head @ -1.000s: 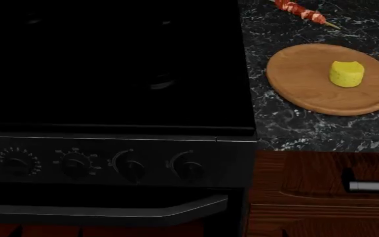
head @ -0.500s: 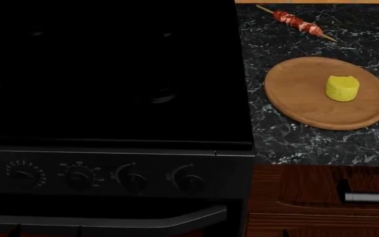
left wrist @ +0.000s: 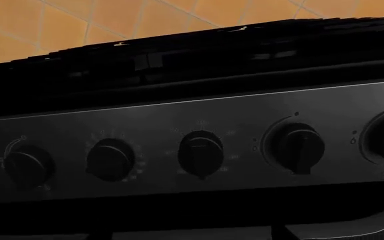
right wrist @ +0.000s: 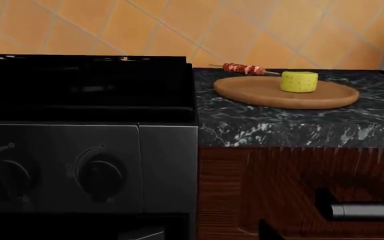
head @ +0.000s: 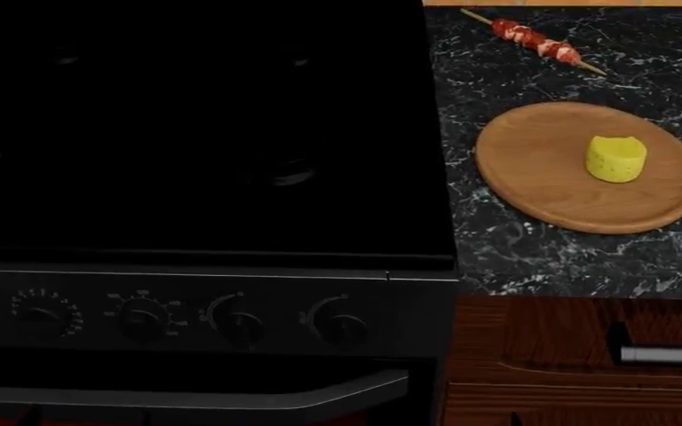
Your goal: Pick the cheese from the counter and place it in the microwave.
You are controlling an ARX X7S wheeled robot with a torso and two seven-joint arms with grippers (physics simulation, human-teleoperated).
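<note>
The hands' fingertips just show at the bottom edge of the views, and the left hand's are apart. The cheese [head: 616,159] sits upright on the round wooden board [head: 543,177], toward the board's right side, and the board rests on the black marbled surface [head: 507,253] — just right of the stove [head: 199,133]. A red meat skewer [head: 536,40] lies farther back, apart from the board. The left wrist view faces the stove knobs [left wrist: 201,152].

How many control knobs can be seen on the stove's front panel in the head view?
4, in one row on the stove front panel: far left knob, second knob, third knob, right knob. A fifth may be hidden past the frame's left edge.
</note>
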